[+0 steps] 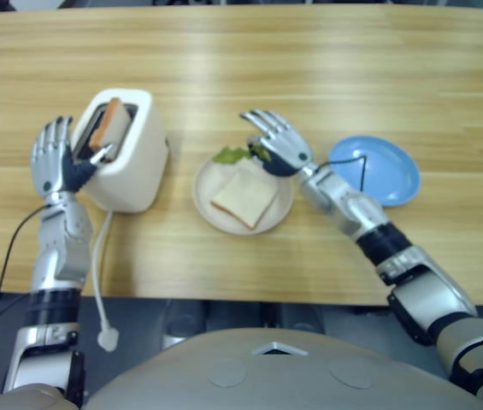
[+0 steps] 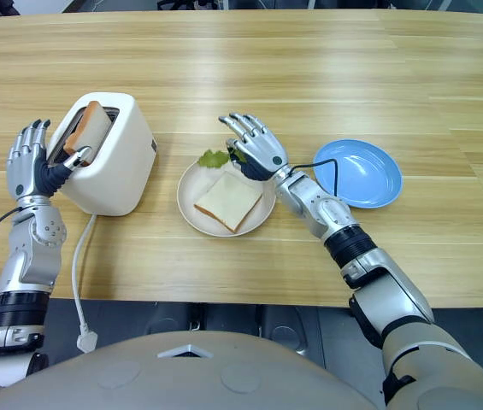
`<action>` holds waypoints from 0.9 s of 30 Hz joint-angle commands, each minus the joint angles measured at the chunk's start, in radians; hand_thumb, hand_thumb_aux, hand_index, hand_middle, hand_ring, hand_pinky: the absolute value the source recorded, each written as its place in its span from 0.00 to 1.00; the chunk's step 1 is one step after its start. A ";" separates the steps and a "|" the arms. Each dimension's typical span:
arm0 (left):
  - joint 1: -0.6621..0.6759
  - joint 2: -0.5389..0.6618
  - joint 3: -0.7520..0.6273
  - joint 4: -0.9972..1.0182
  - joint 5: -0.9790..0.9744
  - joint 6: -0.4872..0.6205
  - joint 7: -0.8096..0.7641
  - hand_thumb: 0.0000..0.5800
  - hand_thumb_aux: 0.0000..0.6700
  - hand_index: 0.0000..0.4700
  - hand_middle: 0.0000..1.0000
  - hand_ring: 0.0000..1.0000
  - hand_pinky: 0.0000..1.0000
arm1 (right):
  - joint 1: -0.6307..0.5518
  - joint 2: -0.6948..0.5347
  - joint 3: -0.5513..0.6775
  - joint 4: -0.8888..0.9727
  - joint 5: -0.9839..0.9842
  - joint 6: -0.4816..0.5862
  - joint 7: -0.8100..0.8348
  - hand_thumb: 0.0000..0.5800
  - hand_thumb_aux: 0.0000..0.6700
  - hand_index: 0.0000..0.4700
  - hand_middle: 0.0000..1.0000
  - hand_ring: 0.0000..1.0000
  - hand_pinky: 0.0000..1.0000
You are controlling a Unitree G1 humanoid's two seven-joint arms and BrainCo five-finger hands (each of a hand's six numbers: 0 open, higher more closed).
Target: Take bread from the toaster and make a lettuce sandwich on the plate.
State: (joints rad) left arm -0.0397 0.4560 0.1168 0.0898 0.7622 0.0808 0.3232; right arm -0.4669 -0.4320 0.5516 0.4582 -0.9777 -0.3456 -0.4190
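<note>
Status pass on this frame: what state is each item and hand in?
Toaster: upright, plug dangling unplugged.
Toaster slice: standing in the slot.
Plate: holds plain slice and lettuce.
Left hand: open, at the slot.
Right hand: open, above lettuce.

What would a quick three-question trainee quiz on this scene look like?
1. True or false: the toaster has a slice of bread in its slot.
2. What is on the white plate? A) one bread slice and lettuce; B) a finished sandwich; C) nothing.
3. Fill in: the blue dish sits on the robot's ___ side of the white plate.
Key: 1 true; 2 A; 3 right.
</note>
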 commanded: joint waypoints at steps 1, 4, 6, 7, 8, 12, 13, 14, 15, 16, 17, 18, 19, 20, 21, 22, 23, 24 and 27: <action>-0.004 -0.016 -0.071 -0.018 -0.002 0.007 -0.044 0.00 0.00 0.00 0.00 0.00 0.00 | 0.038 -0.002 0.038 0.026 -0.011 -0.022 0.023 1.00 1.00 0.98 0.00 0.00 0.00; -0.003 -0.007 -0.076 -0.035 -0.003 0.012 -0.053 0.00 0.00 0.00 0.00 0.00 0.00 | 0.084 -0.005 0.064 -0.011 0.007 -0.051 0.075 1.00 1.00 0.98 0.00 0.00 0.00; 0.001 -0.001 -0.077 -0.048 -0.008 0.010 -0.059 0.87 0.64 0.63 0.00 0.00 0.00 | 0.122 -0.012 0.081 -0.050 0.010 -0.071 0.115 1.00 1.00 0.98 0.00 0.00 0.00; 0.002 0.001 -0.077 -0.053 -0.008 0.009 -0.060 0.87 0.64 0.63 0.00 0.00 0.00 | 0.140 -0.015 0.082 -0.066 0.028 -0.089 0.145 1.00 1.00 0.98 0.00 0.00 0.00; 0.002 0.002 -0.076 -0.057 -0.014 0.004 -0.061 1.00 1.00 0.98 0.00 0.00 0.00 | 0.158 -0.031 0.086 -0.093 0.025 -0.093 0.175 1.00 1.00 0.98 0.00 0.00 0.00; 0.003 0.006 -0.066 -0.069 -0.044 -0.020 -0.061 1.00 1.00 0.98 0.00 0.00 0.00 | 0.191 -0.064 0.085 -0.134 0.049 -0.115 0.270 1.00 1.00 0.98 0.00 0.00 0.00; 0.002 0.006 -0.063 -0.071 -0.046 -0.027 -0.053 1.00 1.00 0.98 0.00 0.00 0.00 | 0.193 -0.071 0.088 -0.131 0.064 -0.126 0.304 1.00 1.00 0.98 0.00 0.00 0.00; 0.001 0.007 -0.060 -0.070 -0.050 -0.034 -0.046 1.00 1.00 0.98 0.00 0.00 0.00 | 0.195 -0.075 0.088 -0.134 0.061 -0.125 0.312 1.00 1.00 0.98 0.00 0.00 0.00; 0.000 0.008 -0.058 -0.070 -0.053 -0.038 -0.041 1.00 1.00 0.98 0.00 0.00 0.00 | 0.197 -0.077 0.087 -0.138 0.059 -0.124 0.318 1.00 1.00 0.98 0.00 0.00 0.00; -0.002 0.010 -0.053 -0.075 -0.054 -0.043 -0.032 1.00 1.00 0.98 0.00 0.00 0.00 | 0.195 -0.077 0.090 -0.137 0.057 -0.125 0.328 1.00 1.00 0.98 0.00 0.00 0.00; -0.003 0.013 -0.048 -0.081 -0.057 -0.051 -0.023 1.00 1.00 0.98 0.00 0.00 0.00 | 0.194 -0.073 0.089 -0.136 0.059 -0.126 0.329 1.00 1.00 0.98 0.00 0.00 0.00; -0.003 0.015 -0.045 -0.085 -0.058 -0.056 -0.017 1.00 1.00 0.98 0.00 0.00 0.00 | 0.194 -0.070 0.088 -0.135 0.063 -0.128 0.333 1.00 1.00 0.98 0.00 0.00 0.00; -0.004 0.017 -0.043 -0.090 -0.056 -0.058 -0.011 1.00 1.00 0.98 0.00 0.00 0.00 | 0.195 -0.067 0.086 -0.135 0.063 -0.126 0.334 1.00 1.00 0.98 0.00 0.00 0.00; -0.004 0.020 -0.038 -0.095 -0.061 -0.064 -0.007 1.00 1.00 0.98 0.00 0.00 0.00 | 0.196 -0.062 0.083 -0.138 0.063 -0.122 0.329 1.00 1.00 0.98 0.00 0.00 0.00; -0.006 0.023 -0.035 -0.097 -0.063 -0.068 -0.006 1.00 1.00 0.98 0.00 0.00 0.00 | 0.197 -0.058 0.079 -0.143 0.063 -0.118 0.324 0.99 0.89 0.87 0.00 0.00 0.00; -0.008 0.025 -0.032 -0.096 -0.073 -0.075 -0.009 1.00 1.00 0.98 0.00 0.00 0.00 | 0.196 -0.056 0.075 -0.150 0.060 -0.114 0.316 0.81 0.57 0.56 0.00 0.00 0.00; -0.010 0.025 -0.027 -0.089 -0.090 -0.084 -0.013 1.00 1.00 0.98 0.00 0.00 0.00 | 0.195 -0.055 0.071 -0.155 0.061 -0.112 0.312 0.81 0.57 0.56 0.00 0.00 0.00; -0.012 0.026 -0.024 -0.082 -0.101 -0.091 -0.015 1.00 1.00 0.98 0.00 0.00 0.00 | 0.193 -0.054 0.066 -0.160 0.065 -0.114 0.307 0.00 0.00 0.00 0.00 0.00 0.00; -0.019 0.020 0.001 -0.068 -0.160 -0.139 -0.006 1.00 1.00 0.98 0.11 0.11 0.11 | 0.193 -0.051 0.047 -0.181 0.073 -0.120 0.281 0.00 0.00 0.00 0.00 0.00 0.00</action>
State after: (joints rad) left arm -0.0490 0.4684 0.1011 0.0072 0.6420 -0.0252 0.3166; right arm -0.2814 -0.4826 0.6221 0.2948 -0.9067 -0.4668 -0.1258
